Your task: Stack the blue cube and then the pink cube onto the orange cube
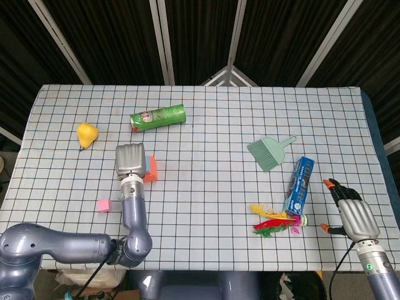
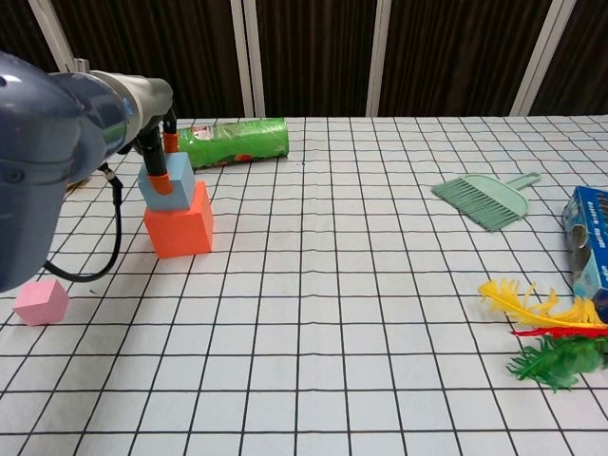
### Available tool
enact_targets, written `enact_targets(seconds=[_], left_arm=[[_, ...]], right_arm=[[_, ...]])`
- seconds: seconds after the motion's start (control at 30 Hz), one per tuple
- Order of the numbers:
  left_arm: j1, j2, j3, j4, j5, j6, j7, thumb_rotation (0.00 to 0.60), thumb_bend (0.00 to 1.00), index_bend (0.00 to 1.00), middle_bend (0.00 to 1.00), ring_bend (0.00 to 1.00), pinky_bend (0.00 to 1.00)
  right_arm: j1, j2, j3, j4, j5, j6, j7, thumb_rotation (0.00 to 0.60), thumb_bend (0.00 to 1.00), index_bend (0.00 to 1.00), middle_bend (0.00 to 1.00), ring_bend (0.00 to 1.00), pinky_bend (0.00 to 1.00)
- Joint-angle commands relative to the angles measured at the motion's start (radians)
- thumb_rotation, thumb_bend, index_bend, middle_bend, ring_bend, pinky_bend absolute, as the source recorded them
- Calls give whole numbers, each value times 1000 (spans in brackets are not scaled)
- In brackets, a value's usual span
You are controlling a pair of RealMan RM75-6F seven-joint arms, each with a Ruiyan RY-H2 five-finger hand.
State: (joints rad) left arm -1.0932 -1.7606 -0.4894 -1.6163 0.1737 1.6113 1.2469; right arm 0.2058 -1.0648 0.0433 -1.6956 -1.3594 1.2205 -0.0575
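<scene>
My left hand (image 1: 130, 161) hangs over the orange cube (image 2: 179, 224) and grips the blue cube (image 2: 171, 185) with orange-tipped fingers (image 2: 161, 177). The blue cube sits tilted on the orange cube's top, toward its left side. From above, the hand covers most of both cubes; only a strip of the orange cube (image 1: 150, 169) shows. The pink cube (image 2: 40, 301) lies alone near the front left, and the head view shows the pink cube (image 1: 104, 204) beside my left forearm. My right hand (image 1: 351, 213) hovers at the table's right front edge, holding nothing, fingers apart.
A green can (image 1: 158, 117) lies on its side behind the cubes. A yellow pear (image 1: 86, 134) sits at the far left. A green dustpan brush (image 1: 269, 152), a blue box (image 1: 300, 183) and a feather shuttlecock (image 1: 275, 222) occupy the right side.
</scene>
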Motion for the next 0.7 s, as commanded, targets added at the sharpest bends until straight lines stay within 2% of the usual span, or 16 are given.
enact_targets(seconds=[0.03, 0.27, 0.5, 0.6, 0.7], left_arm=[[2, 2, 0, 1, -3, -2, 3, 600, 365, 513, 959, 772, 697], [6, 10, 2, -1, -19, -19, 24, 600, 308, 322, 957, 766, 697], [11, 22, 4, -10, -16, -29, 27, 600, 304, 192, 957, 766, 696], [14, 31, 5, -26, -6, -27, 22, 600, 304, 155, 955, 766, 696], [22, 55, 3, -80, 8, -17, 19, 600, 304, 163, 954, 765, 696]], right_arm=[[0, 0, 0, 0, 2, -1, -1, 600, 190, 24, 94, 159, 149], [3, -1, 0, -2, 11, -9, -9, 600, 190, 24, 94, 159, 149], [4, 0, 1, -6, 19, -13, -14, 600, 190, 24, 94, 159, 149], [5, 0, 0, -8, 20, -15, -17, 600, 189, 24, 94, 159, 149], [6, 0, 1, -8, 22, -17, -19, 600, 190, 24, 94, 159, 149]])
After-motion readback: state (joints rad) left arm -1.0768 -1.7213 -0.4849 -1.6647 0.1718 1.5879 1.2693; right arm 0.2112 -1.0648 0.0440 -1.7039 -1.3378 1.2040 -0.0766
